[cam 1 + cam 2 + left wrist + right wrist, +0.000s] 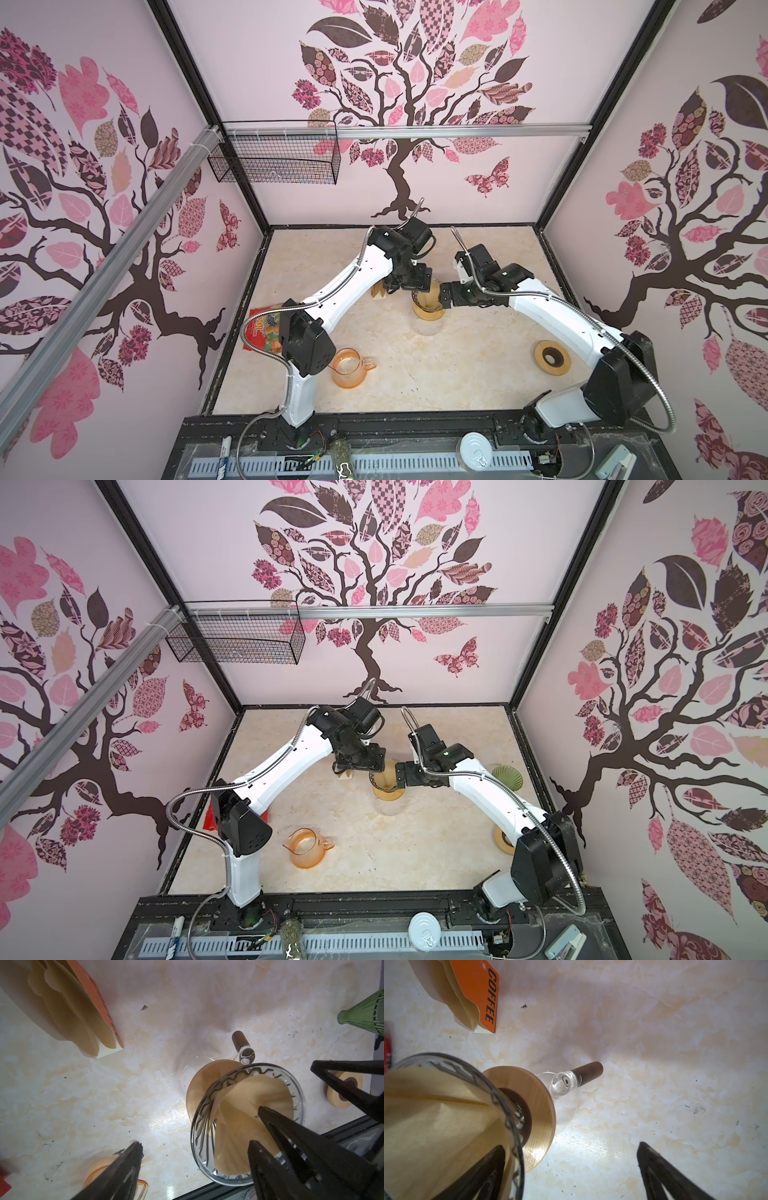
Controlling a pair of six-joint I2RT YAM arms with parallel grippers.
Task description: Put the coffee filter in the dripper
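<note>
Coffee filter (245,1101) sits inside the glass dripper (194,1124), cone opened out, standing off the ribs on one side. Placement looks basically done. What's left: clear both hands, maybe press it flush. Left hand (192,1146) is released and empty, one finger over the filter's edge, the other out over the tabletop (104,1095). Right hand (571,1146) is spread wide and straddles the dripper wall, one finger inside the filter, grasping nothing.

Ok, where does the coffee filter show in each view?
Top view: coffee filter near picture centre, inside the dripper.
Top view: same spot, near centre.
Left wrist: lower right, lining the dripper.
Right wrist: lower left, large and close.
Shared landmark: filter pack beside the dripper.
</note>
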